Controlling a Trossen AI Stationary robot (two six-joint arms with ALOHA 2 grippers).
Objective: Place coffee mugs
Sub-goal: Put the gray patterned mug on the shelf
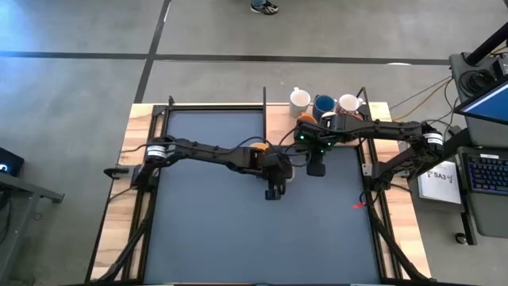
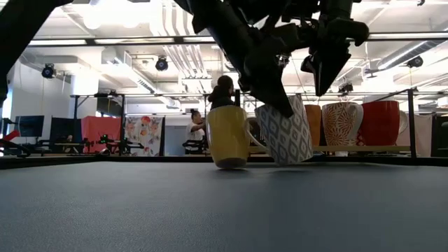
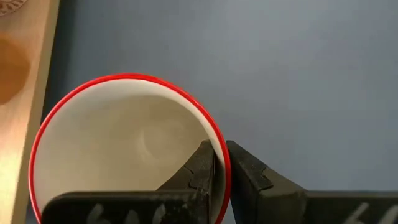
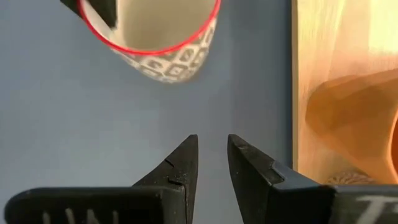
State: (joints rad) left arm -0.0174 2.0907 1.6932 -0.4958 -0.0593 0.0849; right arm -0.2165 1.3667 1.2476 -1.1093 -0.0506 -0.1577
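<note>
A grey-and-white patterned mug with a red rim (image 2: 287, 133) is tilted under my left gripper (image 3: 221, 155), which is shut on it. Its lower edge is at or just above the dark mat. A yellow mug (image 2: 227, 136) stands upright beside it on the mat. My right gripper (image 4: 211, 152) hangs open above the mat, close to the patterned mug (image 4: 163, 43) and touching nothing. On the wooden far edge stand a white mug (image 1: 299, 98), a blue mug (image 1: 324, 104), a red-patterned white mug (image 2: 341, 124), a red mug (image 2: 381, 122) and an orange mug (image 4: 354, 124). My left gripper holds the patterned mug by its red rim (image 3: 211, 127), with one finger inside the mug and one outside on the wall. The fingers come from above, pointing down. The mug is tilted in the hold; whether its lower edge (image 2: 278, 162) touches the mat, I cannot tell.
The dark mat (image 1: 214, 230) stretches toward the near and left edges. A black frame rail (image 1: 214, 106) borders its far side, with the wooden strip (image 1: 278, 119) and the other mugs behind it. Both arms meet close together at centre-right. People show in the room beyond.
</note>
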